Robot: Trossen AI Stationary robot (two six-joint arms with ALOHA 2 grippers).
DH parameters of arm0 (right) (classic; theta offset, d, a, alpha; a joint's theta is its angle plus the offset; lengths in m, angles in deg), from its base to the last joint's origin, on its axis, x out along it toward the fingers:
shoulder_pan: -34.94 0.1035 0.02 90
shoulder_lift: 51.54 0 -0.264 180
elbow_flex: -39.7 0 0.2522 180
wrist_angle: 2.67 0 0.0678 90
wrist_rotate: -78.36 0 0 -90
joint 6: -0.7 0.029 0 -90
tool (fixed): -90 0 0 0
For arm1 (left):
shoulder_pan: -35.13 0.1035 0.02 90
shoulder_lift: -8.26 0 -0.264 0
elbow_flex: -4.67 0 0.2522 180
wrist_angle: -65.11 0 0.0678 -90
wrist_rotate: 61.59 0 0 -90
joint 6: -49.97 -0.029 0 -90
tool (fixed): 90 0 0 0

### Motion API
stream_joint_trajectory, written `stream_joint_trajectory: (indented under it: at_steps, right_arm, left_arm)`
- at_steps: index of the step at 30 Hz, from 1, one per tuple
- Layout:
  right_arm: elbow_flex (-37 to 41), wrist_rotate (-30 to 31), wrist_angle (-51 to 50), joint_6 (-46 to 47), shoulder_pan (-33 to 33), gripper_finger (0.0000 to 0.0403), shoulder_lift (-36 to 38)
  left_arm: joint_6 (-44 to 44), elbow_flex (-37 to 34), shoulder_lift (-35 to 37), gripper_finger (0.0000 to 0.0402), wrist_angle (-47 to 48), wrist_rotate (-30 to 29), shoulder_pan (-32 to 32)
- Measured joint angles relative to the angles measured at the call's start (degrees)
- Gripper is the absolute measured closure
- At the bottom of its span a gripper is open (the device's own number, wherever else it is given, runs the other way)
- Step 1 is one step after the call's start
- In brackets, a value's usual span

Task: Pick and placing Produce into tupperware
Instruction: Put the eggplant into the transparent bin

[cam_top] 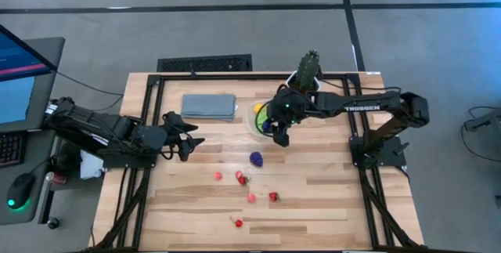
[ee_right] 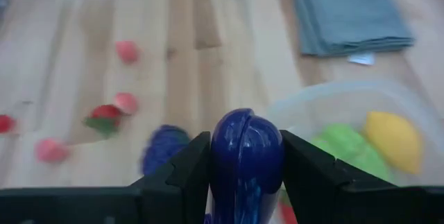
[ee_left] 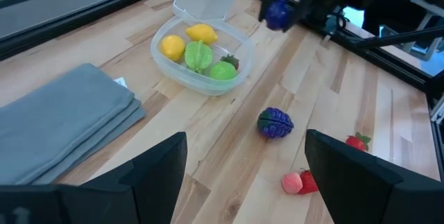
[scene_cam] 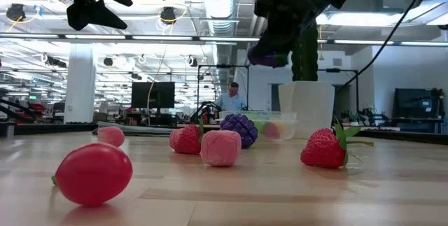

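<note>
The tupperware [cam_top: 257, 118] [ee_left: 201, 57] is a round clear tub resting on its base on the wood, with yellow and green toy produce and one dark red piece inside. My right gripper [cam_top: 276, 131] [ee_right: 246, 175] hovers at its near rim, shut on a glossy dark-blue toy piece [ee_right: 246, 151]. A purple grape cluster [cam_top: 256, 158] [ee_left: 275, 123] and several small red and pink pieces [cam_top: 241, 178] lie on the table nearer the front. My left gripper [cam_top: 190, 135] [ee_left: 246, 161] waits open at the table's left, above the wood. My right gripper pinches the dark-blue toy piece [ee_right: 246, 134] between its two fingers [ee_right: 182, 172], one on each side of it. The fingers come from above, pointing down. The piece [scene_cam: 269, 57] is lifted well clear of the table, beside the tub's rim [ee_right: 305, 102].
A folded grey-blue cloth [cam_top: 210, 106] lies left of the tub. A potted cactus in a white pot [cam_top: 308, 73] stands just behind it. A black frame [cam_top: 149, 112] borders the table. Bare wood lies between the cloth and the scattered red pieces.
</note>
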Motion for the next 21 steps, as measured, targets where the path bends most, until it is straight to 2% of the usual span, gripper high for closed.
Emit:
stream_joint_trajectory:
  at_steps: [5, 13, 21]
  right_arm:
    - [0.00, 5.31, -0.24, -1.56, -1.12, 0.0219, -0.02]
    - [0.00, 10.22, -0.18, -1.62, -2.83, 0.0223, -0.28]
    - [-0.02, 11.13, 1.28, -0.34, -2.62, 0.0217, -6.00]
  left_arm:
    - [-0.04, 0.00, 0.00, 0.0120, 0.02, -0.21, 0.00]
    - [-0.41, 0.00, 0.00, 0.0120, 0.02, -1.09, 0.00]
    - [-0.46, 0.00, 0.00, 0.0120, 0.02, -1.27, 0.00]
